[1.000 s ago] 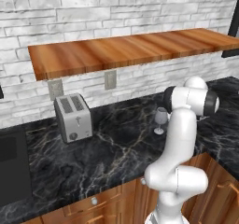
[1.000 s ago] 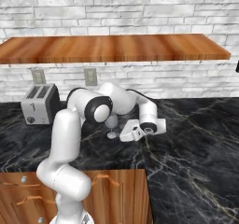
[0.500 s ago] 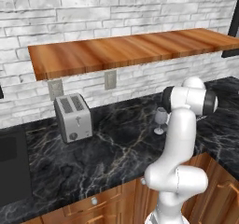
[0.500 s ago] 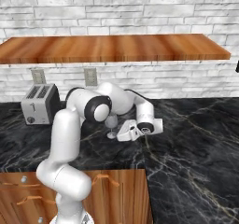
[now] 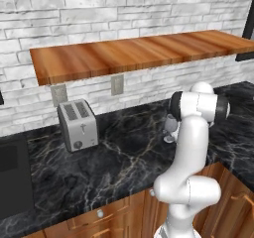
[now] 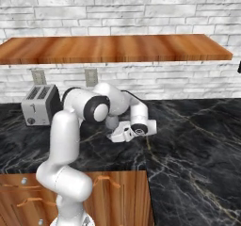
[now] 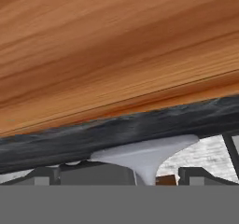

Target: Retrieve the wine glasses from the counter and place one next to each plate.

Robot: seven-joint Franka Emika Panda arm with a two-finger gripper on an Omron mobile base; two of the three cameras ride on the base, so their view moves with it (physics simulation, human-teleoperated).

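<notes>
One smoky grey stemmed wine glass is all I can pick out for the task. It stands upright on the long black marble counter, mid-depth, half hidden behind the white arm's elbow in the left base view.

Nearest: brown wooden cabinet fronts under the counter's front edge. The arm rises from there and folds over low, so the two-finger gripper lies nearly level just above the marble, pointing at the glass. I read that low, sideways pose as a reach for the stem or lower bowl rather than a grab from above.

Hand view: the fingertips stand well apart, with a pale flared shape between them, narrowing toward the camera. It is probably part of the glass, though I cannot tell which part. The jaws are fully spread, hold nothing, and I see no contact.

Room: there is bare marble to the right of the hand in the right base view, good for drawing back. The silver two-slot toaster sits well apart to the left.

Farther: a white brick wall with grey outlet plates. The long brown wooden wall shelf overhangs the rear counter, so a lift should stay modest; a tall swing risks its front edge.
</notes>
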